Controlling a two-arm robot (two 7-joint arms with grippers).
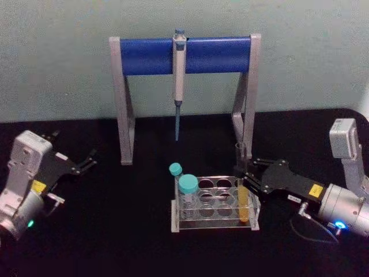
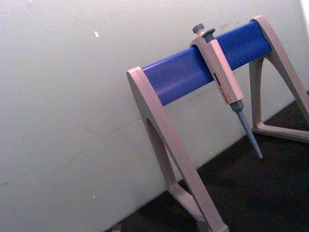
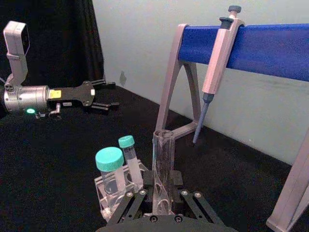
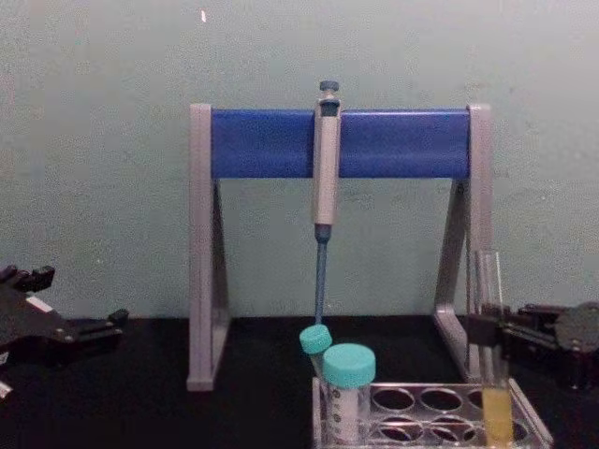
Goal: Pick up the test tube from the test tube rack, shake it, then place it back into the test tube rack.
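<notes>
Risk: tube (image 1: pixel 244 199) is standing upright in the rack (image 1: pixel 196 222), near right corner hole, w/ right gripper (image 1: pixel 243 171) clamping its upper glass. It's uncapped, so hard shaking is likely spilling the yellow liquid. A tilted lift is prob. scraping the hole or dragging the rack along. Over-squeezing is risking a crack. Left gripper (image 1: pixel 87 162) is sitting spread open, idle, far left. Count: 1 open tube, 2 teal-capped tubes (image 1: pixel 188 184), 1 rack, 1 pipette (image 1: pixel 179 75), 1 stand (image 1: pixel 144 56), 2 grippers.

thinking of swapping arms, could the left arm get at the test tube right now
Probably not: the right end effector clamps the test tube, and two teal-capped tubes stand between it and the left end effector.
</notes>
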